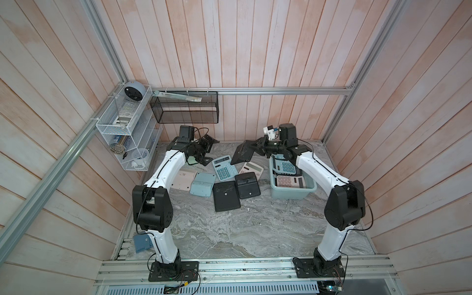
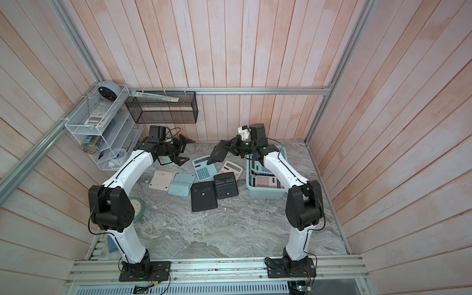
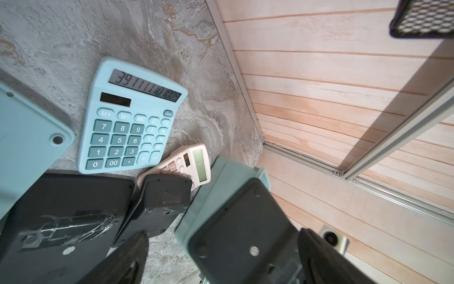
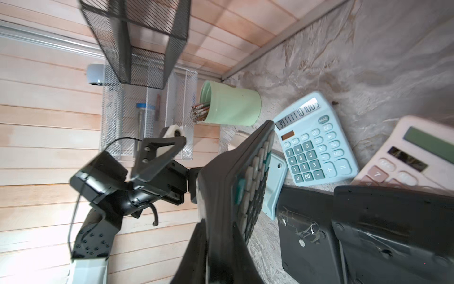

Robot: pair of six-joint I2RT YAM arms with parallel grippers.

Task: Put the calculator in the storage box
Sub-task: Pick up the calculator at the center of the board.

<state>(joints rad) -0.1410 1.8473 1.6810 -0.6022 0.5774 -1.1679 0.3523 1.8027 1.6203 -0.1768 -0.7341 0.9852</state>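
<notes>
Remote session, desk (image 1: 255,229) seen from above: my right end effector (image 1: 253,147) is clamped on one edge of the black calculator (image 1: 241,153), which hangs tilted in the air with its dark back turned up toward the camera head. In the right wrist view its keys (image 4: 256,177) face down toward the desk. It sits above the far ends of a teal calculator (image 1: 224,168) and a pink calculator (image 1: 251,169), both face up. It is just to the left of the storage box (image 1: 291,195) and not over it. The box stands on the right side of the desk and already holds a blue calculator (image 1: 287,166) and a pale pink one (image 1: 287,181), both keys up. My left end effector (image 1: 209,150) hovers opposite, fingers spread wide apart and gripping nothing. Below, two black calculators (image 1: 226,196) lie face down beside a light blue one (image 1: 203,187).
</notes>
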